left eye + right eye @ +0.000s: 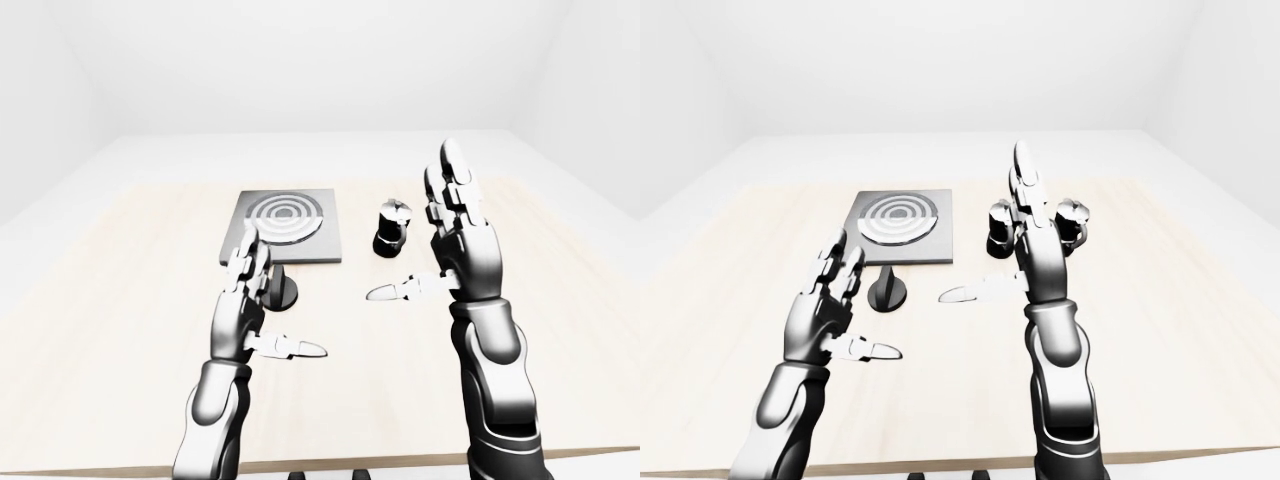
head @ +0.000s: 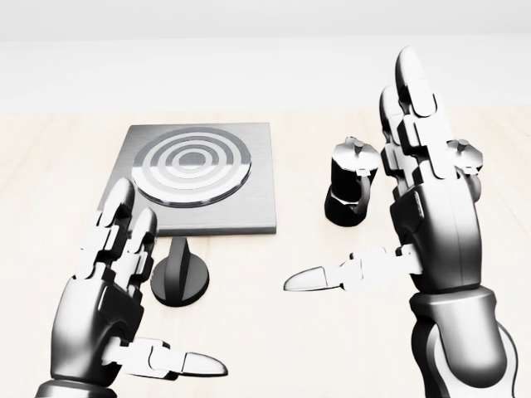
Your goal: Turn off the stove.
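The stove [image 2: 189, 178] is a grey square plate with a ringed silver burner, upper left in the head view. Just below its lower edge stands its black knob [image 2: 180, 276], with an upright fin on a round base. My left hand [image 2: 166, 286] is open at the lower left. Its fingers [image 2: 116, 236] rise just left of the knob and its thumb points right below it, touching nothing. My right hand [image 1: 411, 222] is open and raised on the right, palm facing left, holding nothing.
A black moka pot [image 2: 348, 192] stands right of the stove, and a second one [image 2: 463, 157] shows partly behind my right hand. The light wooden table [image 1: 120, 300] ends in a near edge [image 1: 350, 465] at the bottom of the eye views.
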